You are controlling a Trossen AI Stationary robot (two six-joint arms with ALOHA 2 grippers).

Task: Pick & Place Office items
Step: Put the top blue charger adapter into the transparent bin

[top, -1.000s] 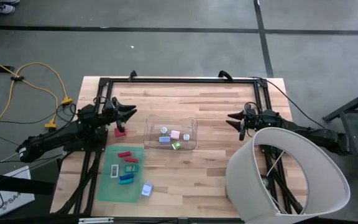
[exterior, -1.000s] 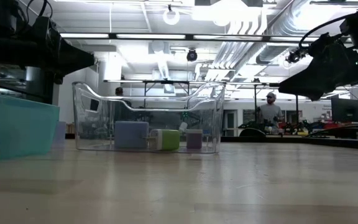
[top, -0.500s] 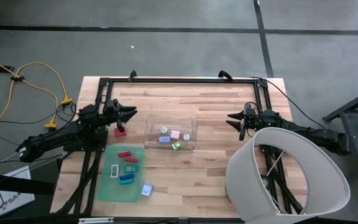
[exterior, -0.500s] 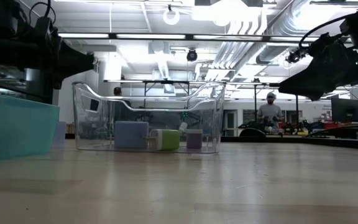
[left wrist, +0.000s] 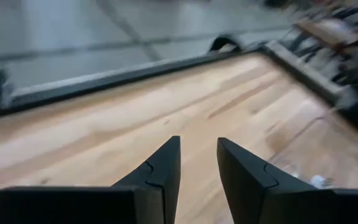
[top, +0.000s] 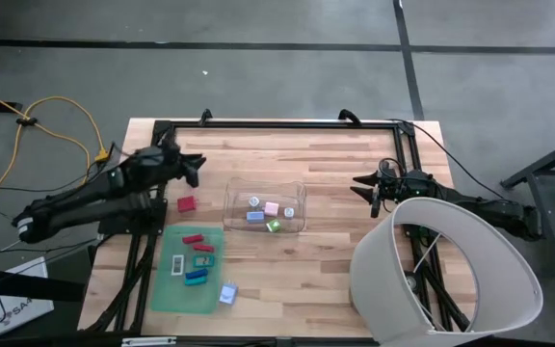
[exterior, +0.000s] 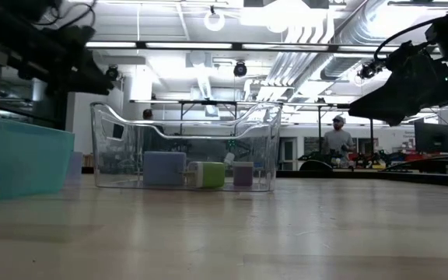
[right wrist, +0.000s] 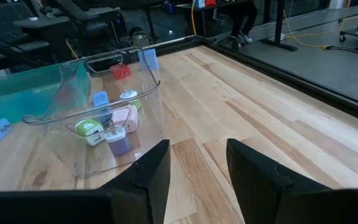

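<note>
The office items are tiny coloured pieces. Several lie in the clear bin (top: 295,190) (right wrist: 152,93): blue (top: 254,216), pink (top: 271,208), green (top: 274,226) and white. Others in red, teal, blue and white rest in the green box (top: 167,289). A light-blue piece (top: 227,293) sits at the box's near right corner. A red piece (top: 186,203) lies flat on the wood, left of the bin. My left gripper (top: 197,166) (left wrist: 199,152) hovers open, beyond and above that red piece. My right gripper (top: 357,183) (right wrist: 197,158) is open and empty, right of the bin.
A black frame (top: 277,122) runs along the table's far and side edges. A large white cylinder (top: 451,275) covers the near right corner in the high view. Bare wood lies between the bin and my right gripper. A person (exterior: 337,138) stands far behind the table.
My left gripper has shifted a little toward the table's far side, away from the red piece, turning as it went. The red piece has stayed where it was on the wood.
</note>
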